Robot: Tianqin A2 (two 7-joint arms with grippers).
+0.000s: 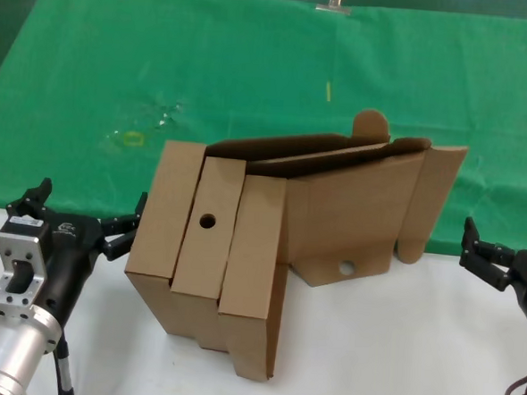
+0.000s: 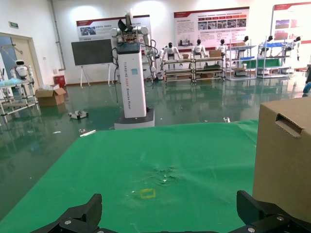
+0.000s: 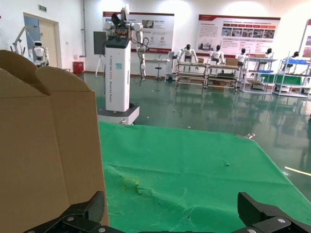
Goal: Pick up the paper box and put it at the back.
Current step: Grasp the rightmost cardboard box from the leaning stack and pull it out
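White table, green cloth behind. Paper box stands on edge, frontmost in leaning cardboard stack. Left gripper and right gripper flank it, fingers apart. Box should be squeezed evenly from both sides, then lifted.

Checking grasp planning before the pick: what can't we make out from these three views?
- Paper box: far faces hidden in head view by the boxes stacked against it.
- Cardboard sheet: lower left hidden behind those boxes.
- Right gripper: arm cut off by head view's edge.
- Left gripper: left wrist view shows only the fingertips, bottom edge crops the rest.
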